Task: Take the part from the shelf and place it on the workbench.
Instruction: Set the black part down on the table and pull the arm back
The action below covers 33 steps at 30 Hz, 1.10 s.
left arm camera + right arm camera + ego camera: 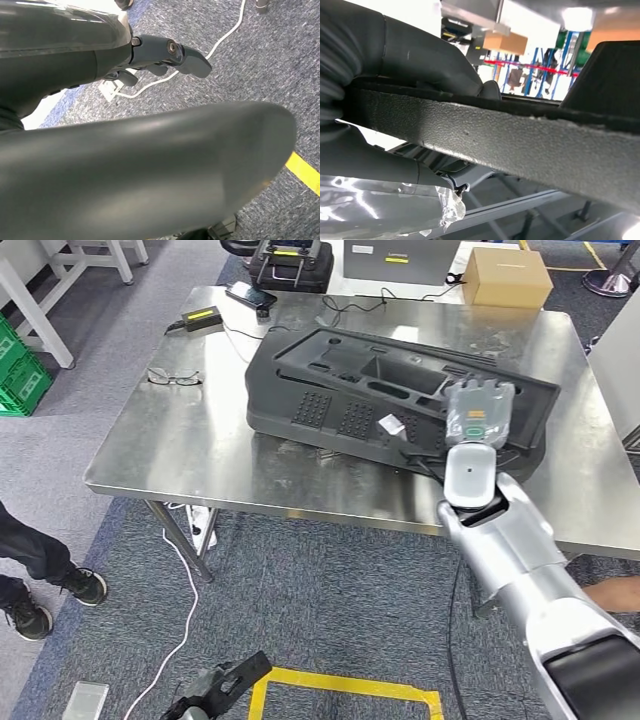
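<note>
Silver right arm (528,560), grey ribbed hand cover, dark fingers (181,55).

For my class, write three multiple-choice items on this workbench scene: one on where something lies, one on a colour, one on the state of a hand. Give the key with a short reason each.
1. Where does the large black moulded plastic part lie?
A. on the steel workbench
B. on the carpet
C. on a shelf

2. What colour is the cardboard box at the far edge?
A. green
B. brown
C. white

3. What is the right hand doing?
A. hanging free
B. pressing the eyeglasses
C. gripping the part's near edge

Key: 1 A, the part rests on the metal top; 2 B, the box is plain brown; 3 C, the right wrist view shows the textured edge between thumb and fingers.
</note>
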### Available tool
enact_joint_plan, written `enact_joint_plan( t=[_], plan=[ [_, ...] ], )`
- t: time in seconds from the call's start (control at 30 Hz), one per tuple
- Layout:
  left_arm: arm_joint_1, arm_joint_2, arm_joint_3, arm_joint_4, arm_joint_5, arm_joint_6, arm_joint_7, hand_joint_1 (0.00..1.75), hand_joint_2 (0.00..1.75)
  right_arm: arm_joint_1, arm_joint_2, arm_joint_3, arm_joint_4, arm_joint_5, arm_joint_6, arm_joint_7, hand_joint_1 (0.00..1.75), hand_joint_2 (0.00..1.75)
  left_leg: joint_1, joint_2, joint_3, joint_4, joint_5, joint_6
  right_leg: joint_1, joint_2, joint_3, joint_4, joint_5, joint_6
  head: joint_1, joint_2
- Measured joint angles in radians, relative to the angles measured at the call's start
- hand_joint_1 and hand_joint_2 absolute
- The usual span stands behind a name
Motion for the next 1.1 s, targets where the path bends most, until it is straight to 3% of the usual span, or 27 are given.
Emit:
enact_joint_plan(
  t=[0.4, 1.1],
  plan=[
    [-0.001, -0.002, 0.000, 0.000, 0.004, -0.001, 0.004, 0.00, 0.00, 0.019, 0.079, -0.028, 0.102, -0.038, 0.041, -0.001, 1.75, 1.75, 0.000, 0.000, 0.000, 0.000, 0.000, 0.000, 0.000, 0.000, 0.000, 0.000, 0.000, 0.000, 0.000, 0.000],
    [0.000, -0.002, -0.003, 0.000, 0.019, -0.001, 0.004, 0.00, 0.00, 0.021, 0.096, -0.196, 0.127, -0.107, -0.090, -0.042, 1.75, 1.75, 0.000, 0.000, -0.001, 0.000, 0.000, 0.000, 0.000, 0.000, -0.001, 0.000, 0.000, 0.000, 0.000, 0.000]
  ],
)
